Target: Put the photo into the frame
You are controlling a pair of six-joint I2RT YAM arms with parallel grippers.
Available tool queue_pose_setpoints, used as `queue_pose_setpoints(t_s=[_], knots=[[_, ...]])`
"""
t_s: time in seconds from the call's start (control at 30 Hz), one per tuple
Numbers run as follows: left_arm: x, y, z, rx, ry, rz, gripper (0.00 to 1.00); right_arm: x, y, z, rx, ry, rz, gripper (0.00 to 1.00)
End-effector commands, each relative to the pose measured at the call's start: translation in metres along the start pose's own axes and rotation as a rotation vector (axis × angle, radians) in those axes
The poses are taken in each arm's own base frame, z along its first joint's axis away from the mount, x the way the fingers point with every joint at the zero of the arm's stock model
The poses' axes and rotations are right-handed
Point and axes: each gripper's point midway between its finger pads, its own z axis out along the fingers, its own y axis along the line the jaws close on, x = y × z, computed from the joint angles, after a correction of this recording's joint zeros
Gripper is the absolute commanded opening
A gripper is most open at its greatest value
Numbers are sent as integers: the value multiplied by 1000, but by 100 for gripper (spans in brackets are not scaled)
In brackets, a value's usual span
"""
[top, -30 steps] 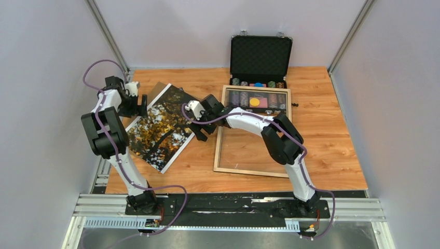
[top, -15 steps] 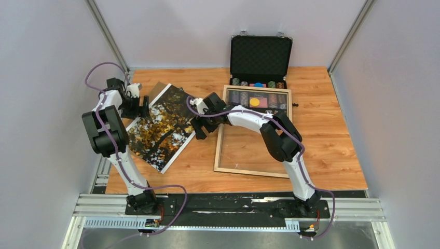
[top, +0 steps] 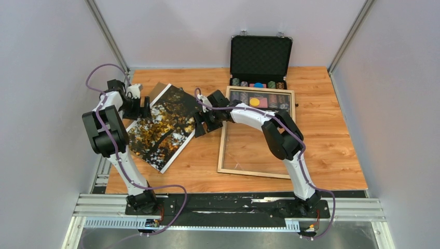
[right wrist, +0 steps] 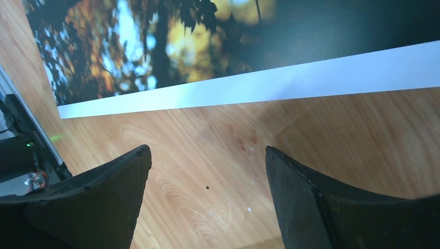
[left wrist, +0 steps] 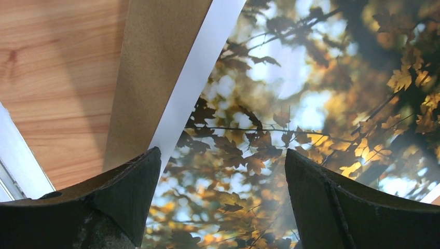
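The photo [top: 155,129], autumn trees with white side strips, lies picture side up and askew on the left of the table. The light-wood frame [top: 254,174] lies flat to its right, its far end over the chip tray. My left gripper [top: 141,107] hovers open over the photo's far-left edge; in the left wrist view the photo [left wrist: 290,104] and its white strip [left wrist: 197,78] lie below the left gripper [left wrist: 223,155]. My right gripper [top: 200,124] stands open between photo and frame; in the right wrist view the right gripper [right wrist: 207,150] is over bare wood beside the photo's white strip [right wrist: 259,83].
A brown backing panel [top: 157,89] sticks out from under the photo's far corner, seen also as the backing panel [left wrist: 150,67] in the left wrist view. An open black chip case [top: 261,57] stands at the back. White walls and metal posts close in the table.
My right gripper has turned nearly on the spot, beside the photo's right edge. The frame has slid slightly to the right. The left gripper has barely moved.
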Motion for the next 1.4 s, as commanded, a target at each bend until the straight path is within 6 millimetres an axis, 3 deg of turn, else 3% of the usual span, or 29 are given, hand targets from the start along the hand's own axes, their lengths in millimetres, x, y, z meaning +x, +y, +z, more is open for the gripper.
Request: queue_pose_setpoints(t_s=[0.0,0.23,0.53,0.93,1.37], knots=[[-33,-3,-20,-1,-137,20,97,-3,8,4,-38,12,93,84],[-57,1,-20,-4,-209,-3,98,-1,5,10,-73,35,168,83],[-68,5,-5,-3,-227,-18,98,0,-7,16,-106,54,235,81],[-44,-15,26,40,-128,-9,97,-2,-8,18,-124,59,250,80],[-12,-38,21,106,-93,-13,95,-9,-6,20,-178,58,275,79]])
